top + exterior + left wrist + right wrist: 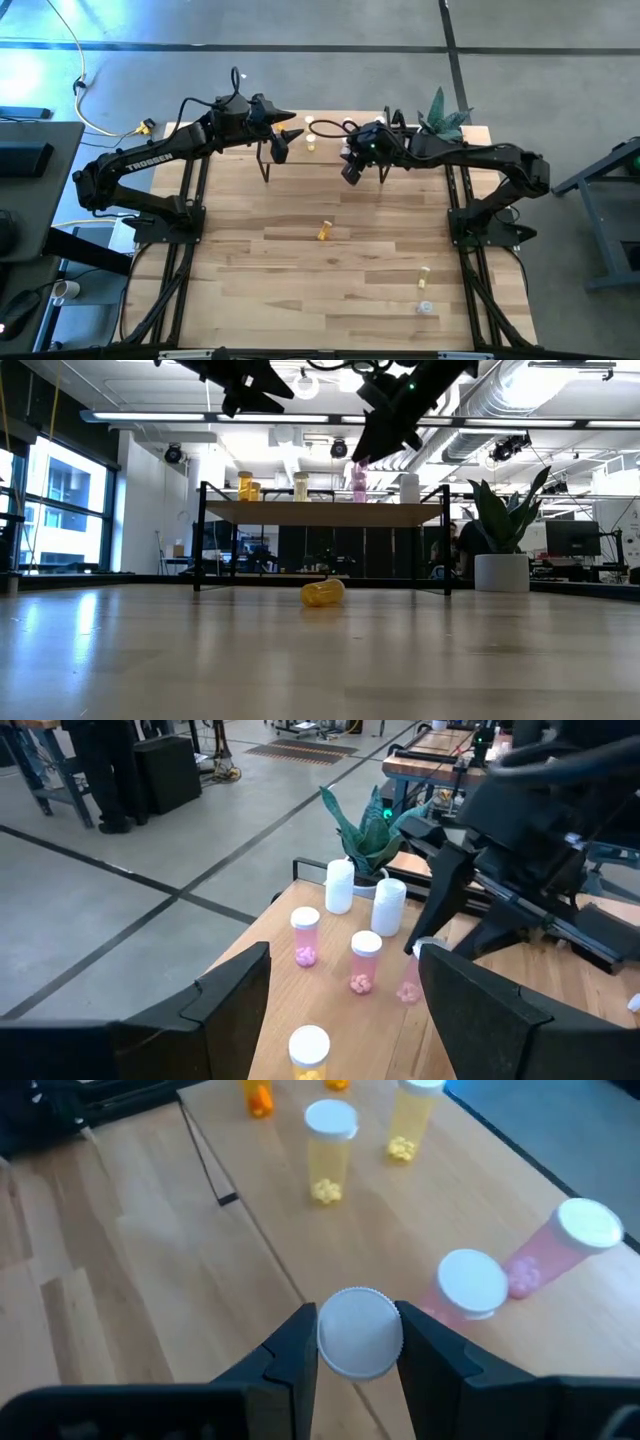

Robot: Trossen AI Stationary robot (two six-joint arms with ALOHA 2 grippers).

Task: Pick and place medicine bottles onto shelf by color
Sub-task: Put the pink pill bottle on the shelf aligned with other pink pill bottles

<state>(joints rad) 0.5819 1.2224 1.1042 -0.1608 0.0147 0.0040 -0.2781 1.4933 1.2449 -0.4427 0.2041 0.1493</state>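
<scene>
The shelf (320, 513) stands at the table's far middle. On it stand orange (258, 1098), yellow (328, 1150), pink (470, 1285) and white (340, 885) medicine bottles. My right gripper (360, 1342) is over the shelf's right part, shut on a pink bottle (358, 480). My left gripper (345, 1010) hangs open above the shelf's left end and touches nothing. Three more bottles lie on the table: a yellow one (325, 231) at the middle, another yellow one (424, 273) and a clear one (425, 308) near the right front. My right gripper pinches the pink bottle at its white cap (360, 1332), one finger on each side. The fingers slant down from the table's right. The bottle's body (410, 982) hangs below them beside two standing pink bottles. Whether its base touches the shelf I cannot tell.
A plant in a white pot (500, 572) stands at the table's far right corner, just beyond the shelf. Tabletop with three bottles on it lies between the shelf and the near edge. A person stands in the room beyond the table.
</scene>
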